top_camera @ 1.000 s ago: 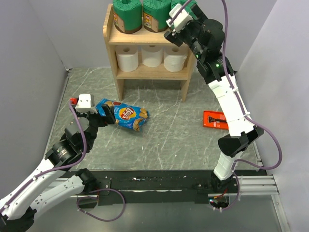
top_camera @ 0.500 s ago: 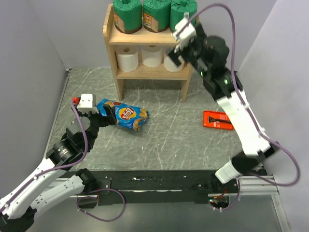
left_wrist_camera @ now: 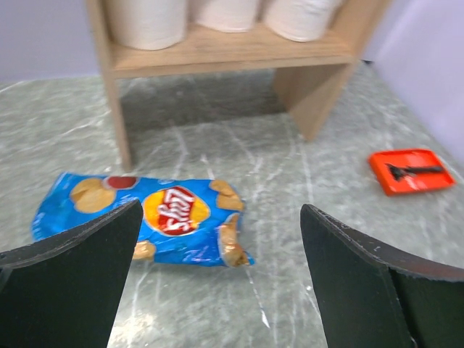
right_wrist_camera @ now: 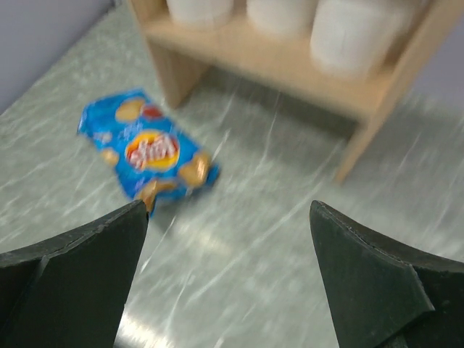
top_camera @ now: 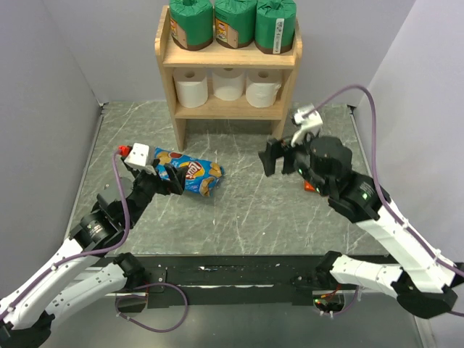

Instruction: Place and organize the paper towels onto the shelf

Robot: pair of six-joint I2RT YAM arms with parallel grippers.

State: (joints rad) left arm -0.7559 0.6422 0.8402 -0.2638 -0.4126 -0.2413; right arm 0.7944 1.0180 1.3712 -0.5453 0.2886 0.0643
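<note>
Since all six paper towels (top_camera: 233, 23) sit on the shelf (top_camera: 165, 61), stocking appears complete.
Green-wrapped rolls (top_camera: 191, 23): three, upright, in a row on the top tier.
White rolls (top_camera: 228, 83): three, in a row on the lower tier.
Shelf: 12 o'clock on the counter (top_camera: 239, 210).
Left end effector (top_camera: 161, 176): released, empty, by the chip bag (top_camera: 192, 174) at 9 o'clock.
Right end effector (top_camera: 283, 156): released, empty, toward 3 o'clock.
Razor package (left_wrist_camera: 409, 170): 3 o'clock.
Outstanding: apparently nothing.

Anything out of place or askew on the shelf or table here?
The shelf looks tidy: three green rolls upright on top, three white rolls below. Only non-towel items stand out: a blue chip bag lying flat on the table and an orange razor package to its right.
</note>
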